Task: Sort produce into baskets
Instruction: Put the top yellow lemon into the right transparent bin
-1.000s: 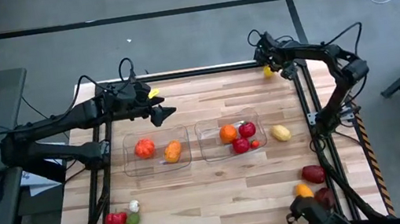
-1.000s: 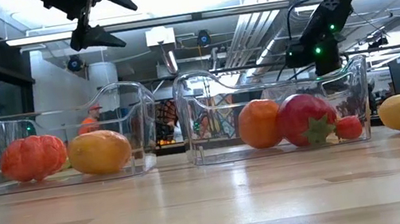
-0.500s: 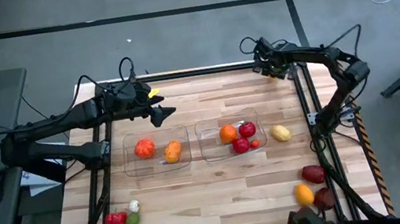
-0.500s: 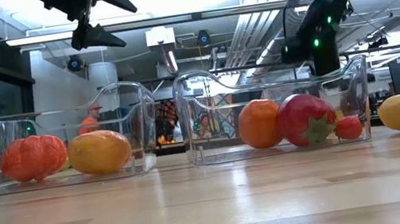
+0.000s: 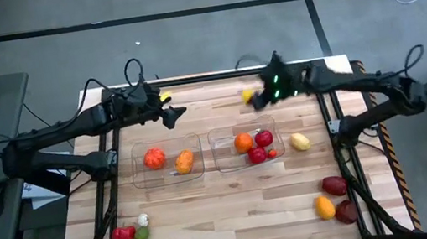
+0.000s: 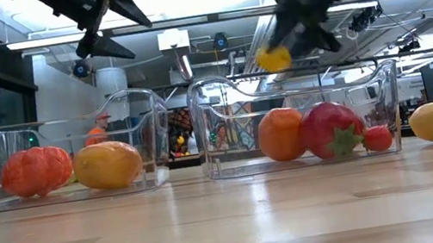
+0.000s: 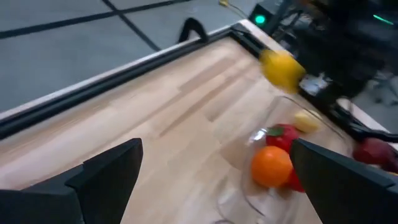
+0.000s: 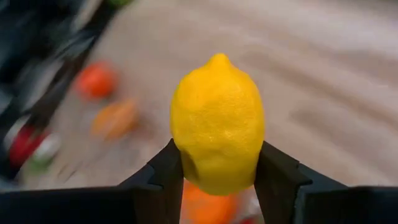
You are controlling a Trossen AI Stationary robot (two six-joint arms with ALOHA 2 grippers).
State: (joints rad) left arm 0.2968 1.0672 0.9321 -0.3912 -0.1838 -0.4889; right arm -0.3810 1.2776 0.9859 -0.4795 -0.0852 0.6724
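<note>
Two tubs: clear left basket (image 5: 167, 161) and right basket (image 5: 245, 146) sit side by side mid-table, near but apart.
Near edge, left: red pepper (image 5: 122, 236), a green piece (image 5: 141, 234) and a small white piece (image 5: 142, 221) cluster together.
Near edge, right: dark maroon piece (image 5: 334, 185), orange-yellow piece (image 5: 323, 206) and another maroon one (image 5: 346, 212) lie close together.
Left basket contents: ridged orange-red tomato (image 5: 153, 158) and an orange-yellow fruit (image 5: 184, 163), apart.
Right basket contents: orange (image 5: 243, 142), red fruit (image 5: 263, 138), a second red one (image 5: 257, 155), and a tiny red piece (image 5: 271, 154).
Just outside right basket: yellow mango-like fruit (image 5: 300, 142) on the wood, long axis roughly diagonal.
Lemon (image 8: 217, 123): clamped by its near end, long axis running straight out between the fingers, nipple end pointing away from the wrist; held in the air beyond the right basket's far rim.
Right gripper (image 5: 256, 99): closed on the lemon, nothing between it and the tubs.
Left gripper (image 5: 175, 117): raised beyond the left basket, fingers spread wide, holding nothing.
</note>
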